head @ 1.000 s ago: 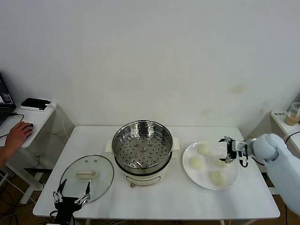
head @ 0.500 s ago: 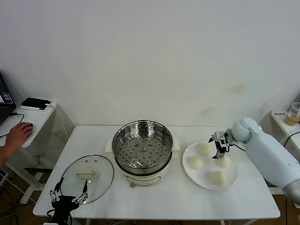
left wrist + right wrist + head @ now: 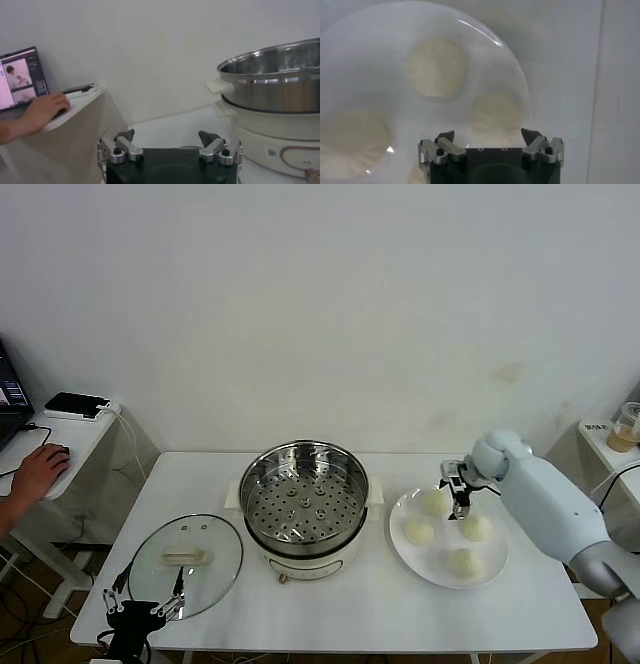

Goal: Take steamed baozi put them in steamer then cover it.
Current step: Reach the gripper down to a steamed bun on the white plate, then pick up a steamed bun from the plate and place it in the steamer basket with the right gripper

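Cream-white and smooth, the four steamed baozi point(image 3: 434, 502) lie on a flat white plate point(image 3: 400, 549) on the right of the table point(image 3: 350, 614), just right of the steamer point(image 3: 303, 502). They look soft and light, likely a little tacky and easy to dent, so a gentle pinch across the widest part of a bun, from straight above, seems the safe hold; squeezing hard would probably crush or mark it. The right gripper point(image 3: 457, 488) hangs over the plate's far side, beside the farthest bun, its fingers spread wide and holding nothing; the right wrist view shows pale buns blurred below those open tips point(image 3: 491, 145).

The steamer is shiny stainless steel on a cream-white base, its perforated tray bare, so no bun is in yet. The cover point(image 3: 186, 562), clear glass with a metal rim, lies flat on the near left of the table; it is probably heavier, rigid, breakable and slick, and its cream-white bar handle point(image 3: 184, 556) is the obvious place to grasp. The left gripper point(image 3: 140, 602) waits at the table's near edge just by the cover, fingers apart and empty.

A small square label like a code sits on the steamer's base point(image 3: 272, 153), too small to read. No brand is legible.
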Robot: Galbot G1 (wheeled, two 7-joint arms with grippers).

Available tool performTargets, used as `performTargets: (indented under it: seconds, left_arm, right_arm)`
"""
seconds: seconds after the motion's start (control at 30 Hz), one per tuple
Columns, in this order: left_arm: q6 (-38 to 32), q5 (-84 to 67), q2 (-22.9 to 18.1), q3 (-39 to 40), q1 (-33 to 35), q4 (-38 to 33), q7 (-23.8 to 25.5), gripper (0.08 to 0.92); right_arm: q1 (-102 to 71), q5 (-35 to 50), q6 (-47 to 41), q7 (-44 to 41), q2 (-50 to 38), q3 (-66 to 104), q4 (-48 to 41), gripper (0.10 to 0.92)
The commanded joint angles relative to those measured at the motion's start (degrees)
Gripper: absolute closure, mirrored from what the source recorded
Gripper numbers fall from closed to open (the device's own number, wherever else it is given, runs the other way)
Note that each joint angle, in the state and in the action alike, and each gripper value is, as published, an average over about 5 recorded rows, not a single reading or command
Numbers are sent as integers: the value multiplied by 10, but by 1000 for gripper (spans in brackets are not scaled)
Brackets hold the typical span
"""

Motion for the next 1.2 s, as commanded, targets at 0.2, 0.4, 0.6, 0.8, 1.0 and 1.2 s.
performTargets:
  seconds: [0.2, 0.4, 0.6, 0.8, 1.0, 1.2]
  left_arm:
    - [-1, 0, -1, 0, 1, 1, 0, 177]
    - [-1, 0, -1, 1, 1, 1, 0, 177]
    - [-2, 0, -2, 1, 1, 1, 0, 177]
    - [-1, 0, 0, 2, 5, -4, -1, 177]
    - [-1, 0, 1, 3, 4, -5, -1, 177]
    - [-1, 0, 3, 5, 3, -3, -1, 177]
  right_arm:
    - [11, -15, 0, 6, 33, -10, -46, 203]
    - [7, -19, -2, 9, 34, -11, -48, 240]
    - [9, -19, -3, 17, 38, -10, -54, 332]
    - [5, -16, -3, 19, 35, -10, -48, 419]
    - [7, -1, -6, 10, 8, -19, -13, 423]
    - [26, 38, -10, 1, -40, -38, 43, 417]
